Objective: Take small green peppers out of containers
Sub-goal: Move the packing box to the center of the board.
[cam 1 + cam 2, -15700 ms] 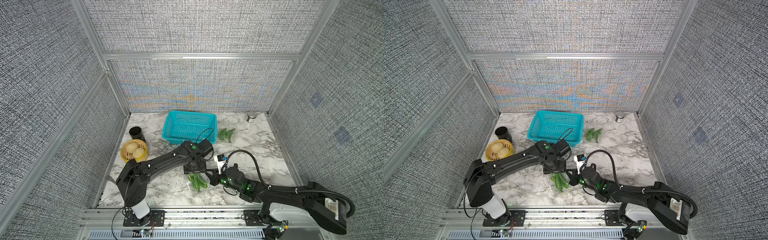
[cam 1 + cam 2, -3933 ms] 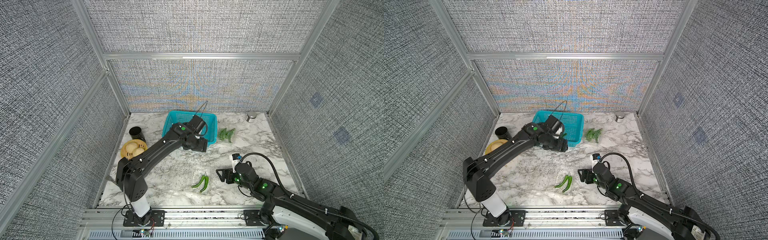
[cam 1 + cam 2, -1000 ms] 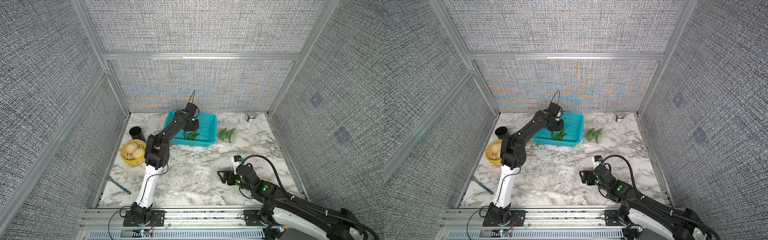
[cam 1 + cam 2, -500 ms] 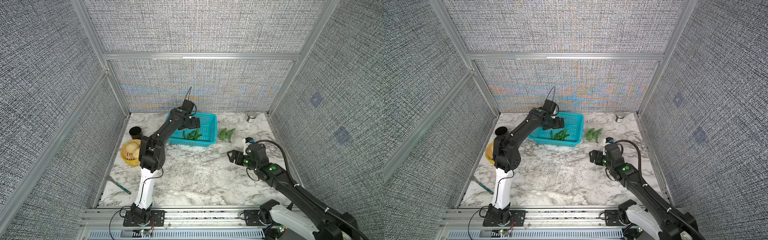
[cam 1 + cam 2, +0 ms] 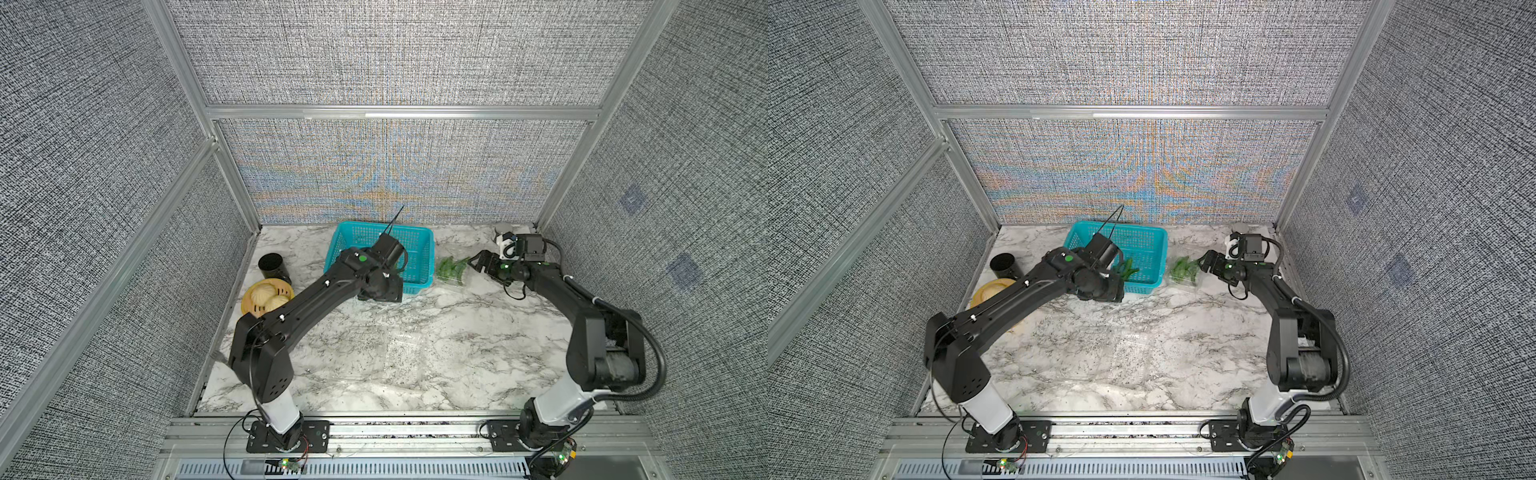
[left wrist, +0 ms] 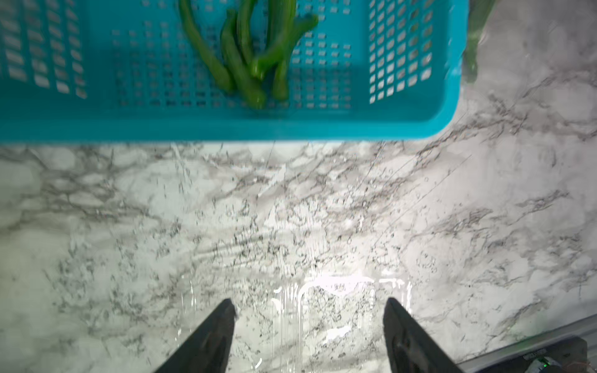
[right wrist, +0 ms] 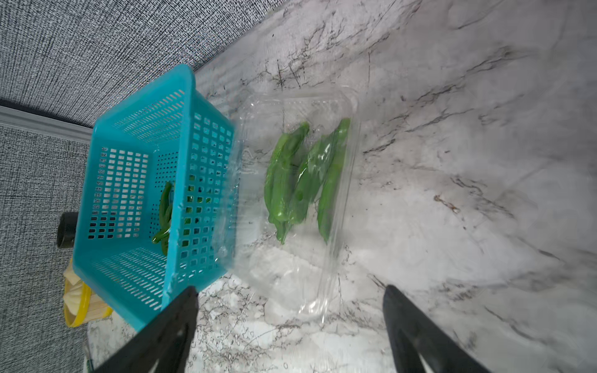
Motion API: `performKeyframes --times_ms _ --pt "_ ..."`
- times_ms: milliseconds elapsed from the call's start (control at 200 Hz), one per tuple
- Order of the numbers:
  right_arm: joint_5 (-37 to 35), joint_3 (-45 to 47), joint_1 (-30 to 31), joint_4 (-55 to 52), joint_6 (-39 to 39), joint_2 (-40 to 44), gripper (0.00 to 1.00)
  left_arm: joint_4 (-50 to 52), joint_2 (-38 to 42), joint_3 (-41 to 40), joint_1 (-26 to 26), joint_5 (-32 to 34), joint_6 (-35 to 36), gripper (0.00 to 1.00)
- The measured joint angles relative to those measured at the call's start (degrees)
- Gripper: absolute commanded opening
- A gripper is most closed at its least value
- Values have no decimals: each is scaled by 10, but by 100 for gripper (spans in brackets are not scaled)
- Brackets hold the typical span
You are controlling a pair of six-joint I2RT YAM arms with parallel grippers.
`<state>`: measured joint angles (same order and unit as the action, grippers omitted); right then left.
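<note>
Several small green peppers (image 7: 303, 181) lie in a clear clamshell container (image 7: 342, 258) at the back right, beside the teal basket (image 7: 129, 258). My right gripper (image 7: 289, 297) hovers open and empty just short of that container's near end; both top views show it there (image 5: 473, 264) (image 5: 1204, 262). More small green peppers (image 6: 252, 55) (image 5: 1125, 268) lie inside the basket (image 6: 226, 129). My left gripper (image 6: 308, 310) stands open and empty over the marble in front of the basket. A second clear container (image 5: 405, 353) (image 6: 339, 300) lies empty on the table's middle.
A yellow steamer with buns (image 5: 266, 297) and a black cup (image 5: 272, 266) stand at the back left. A small metal can (image 5: 1239, 227) sits in the back right corner behind my right wrist. Fabric walls close in three sides of the table.
My left gripper opened over the basket, left the peppers in it, and drew back to the table in front. My right arm swung from the table's front to the back-right container.
</note>
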<state>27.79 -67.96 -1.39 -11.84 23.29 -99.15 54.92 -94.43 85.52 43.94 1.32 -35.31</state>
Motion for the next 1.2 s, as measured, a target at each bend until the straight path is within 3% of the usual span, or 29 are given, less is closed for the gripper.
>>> performKeyframes --times_ms 280,515,816,981,1201 --pt "88 -53 -15 49 23 -137 83 -35 68 -169 92 -6 -98 69" --pt "119 -77 -15 64 36 -175 73 -77 44 -266 111 -7 -150 64" --pt "134 -84 -15 62 37 -189 54 -97 -15 -265 111 16 -157 29" --pt "144 -79 -14 65 37 -189 40 -67 -26 -242 104 61 -135 27" --pt "150 -63 -5 72 37 -180 35 -27 -11 -249 55 115 -101 27"
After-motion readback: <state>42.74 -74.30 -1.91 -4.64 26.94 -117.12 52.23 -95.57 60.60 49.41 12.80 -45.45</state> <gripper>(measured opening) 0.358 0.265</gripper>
